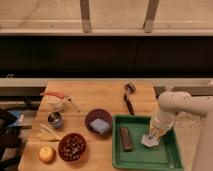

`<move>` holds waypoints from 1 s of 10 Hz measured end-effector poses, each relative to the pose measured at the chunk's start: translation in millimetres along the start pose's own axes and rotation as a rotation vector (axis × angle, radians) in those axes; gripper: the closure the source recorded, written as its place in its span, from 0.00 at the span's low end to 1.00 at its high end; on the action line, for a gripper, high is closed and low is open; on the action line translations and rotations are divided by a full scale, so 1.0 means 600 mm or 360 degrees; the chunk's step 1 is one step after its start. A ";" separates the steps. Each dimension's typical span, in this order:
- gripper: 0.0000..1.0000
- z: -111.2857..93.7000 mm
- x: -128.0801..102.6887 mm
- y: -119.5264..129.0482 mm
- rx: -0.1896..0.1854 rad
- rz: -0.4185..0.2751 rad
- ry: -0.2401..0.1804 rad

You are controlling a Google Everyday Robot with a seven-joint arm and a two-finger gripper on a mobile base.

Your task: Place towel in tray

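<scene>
The green tray point(135, 159) lies at the front right of the wooden table. A small pale crumpled towel point(149, 140) hangs from my gripper over the tray's right half. My gripper point(154, 133) hangs from the white arm point(172, 105) on the right and points down into the tray, holding the towel. A dark brown bar point(125, 138) lies in the tray's left half.
A dark bowl with a blue sponge point(99, 122), a bowl of dark berries point(72, 146), an orange fruit point(46, 154), a small metal cup point(55, 119), a white cup point(54, 102), a banana point(47, 132) and black utensils point(128, 100) stand on the table.
</scene>
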 end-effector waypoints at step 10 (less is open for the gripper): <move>1.00 -0.153 -0.019 0.022 -0.0309 -0.0032 -0.0233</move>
